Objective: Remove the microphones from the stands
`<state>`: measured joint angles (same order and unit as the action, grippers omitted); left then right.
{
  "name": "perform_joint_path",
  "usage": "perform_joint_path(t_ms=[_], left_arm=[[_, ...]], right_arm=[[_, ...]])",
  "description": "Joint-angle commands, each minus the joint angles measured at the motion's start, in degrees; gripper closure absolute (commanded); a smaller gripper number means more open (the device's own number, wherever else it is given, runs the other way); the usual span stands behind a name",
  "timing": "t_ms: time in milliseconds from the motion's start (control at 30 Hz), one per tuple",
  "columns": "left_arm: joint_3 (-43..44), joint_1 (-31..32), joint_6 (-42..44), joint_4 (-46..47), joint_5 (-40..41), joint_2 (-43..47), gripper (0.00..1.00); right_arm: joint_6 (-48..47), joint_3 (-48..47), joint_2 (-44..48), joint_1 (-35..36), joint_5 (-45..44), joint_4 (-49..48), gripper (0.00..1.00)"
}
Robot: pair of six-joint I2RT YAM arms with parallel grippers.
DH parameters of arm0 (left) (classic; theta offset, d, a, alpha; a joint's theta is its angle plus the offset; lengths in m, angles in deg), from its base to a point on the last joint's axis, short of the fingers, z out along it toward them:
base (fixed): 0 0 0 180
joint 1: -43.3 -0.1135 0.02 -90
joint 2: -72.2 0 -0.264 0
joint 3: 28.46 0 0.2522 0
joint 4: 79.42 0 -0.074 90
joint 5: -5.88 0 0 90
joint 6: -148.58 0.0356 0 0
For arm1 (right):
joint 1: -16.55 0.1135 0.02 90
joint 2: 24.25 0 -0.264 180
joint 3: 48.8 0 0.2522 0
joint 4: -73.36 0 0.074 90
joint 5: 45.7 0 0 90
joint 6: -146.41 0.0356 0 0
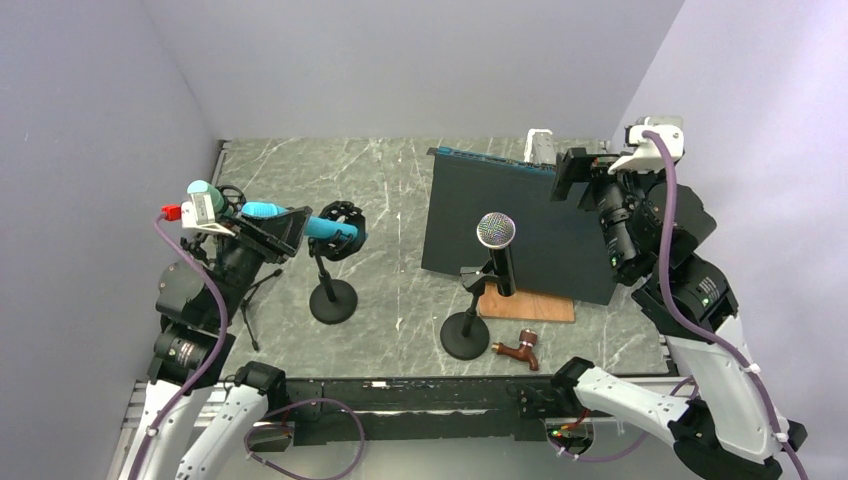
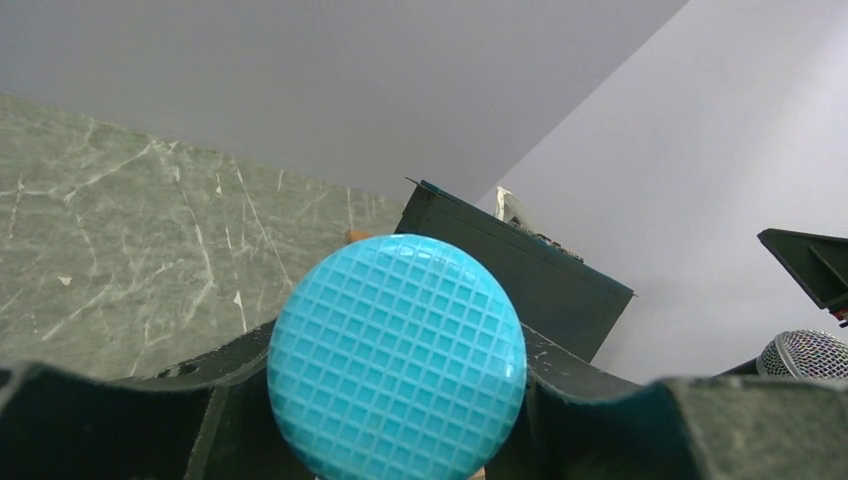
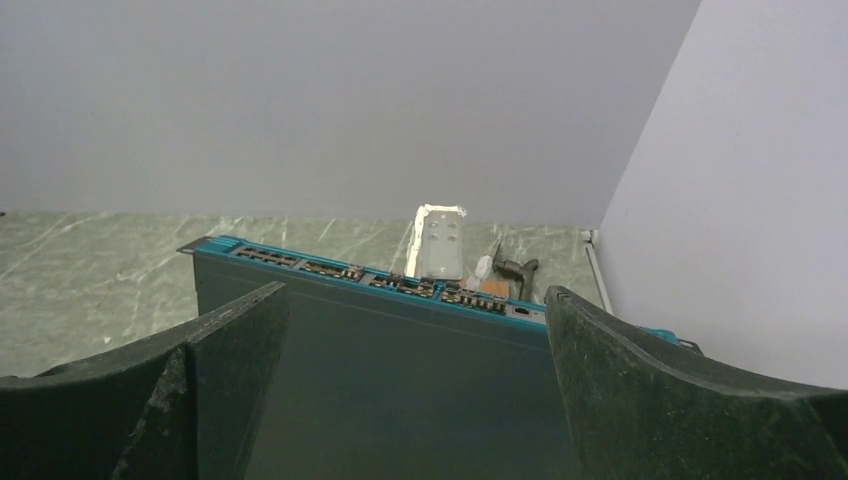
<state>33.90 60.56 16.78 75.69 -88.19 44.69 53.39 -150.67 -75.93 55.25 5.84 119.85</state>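
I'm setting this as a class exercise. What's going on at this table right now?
The left gripper is shut on the blue microphone, near its head. The microphone's tail end appears to sit at the clip of the left stand, so it isn't out yet. The right gripper hangs open and empty above the dark box. A silver-headed microphone sits on a second stand.

top external: high behind the arm bases at 6 o'clock, looking down on the table (image 1: 390,170) | left wrist: hard against blue microphone (image 2: 397,357), facing 2 o'clock | right wrist: faces back wall (image 3: 300,100) | all share: dark panel (image 1: 505,225), 1 o'clock
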Motion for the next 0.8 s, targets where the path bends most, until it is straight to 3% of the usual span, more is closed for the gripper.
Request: perform_joint_path(t_ms=[0,133,367,567,767], left_arm=[[0.36,0.06,-0.50,2.20,-0.49,-1.23,0.62],[1.86,0.06,0.74,2.54,-1.06,-1.50,0.79],[11.55,0.06,7.28,-1.69,-1.38,-3.86,0.95],[19.05,0.06,11.26,-3.59,-1.55,-5.18,1.00],[27.97,0.06,13.82,-4.75,-8.57,-11.48,1.00]], right_arm=[[-0.45,1.15,-0.03,-0.11,1.55,-2.87,0.00],[0.14,1.03,-0.69,-0.12,3.01,-2.26,0.00],[0.48,1.39,-0.52,-0.14,3.30,-2.05,0.00],[0.20,1.93,0.16,-0.14,3.04,-2.39,0.00],[-0.09,2.46,0.57,-0.15,2.95,-2.62,0.00]])
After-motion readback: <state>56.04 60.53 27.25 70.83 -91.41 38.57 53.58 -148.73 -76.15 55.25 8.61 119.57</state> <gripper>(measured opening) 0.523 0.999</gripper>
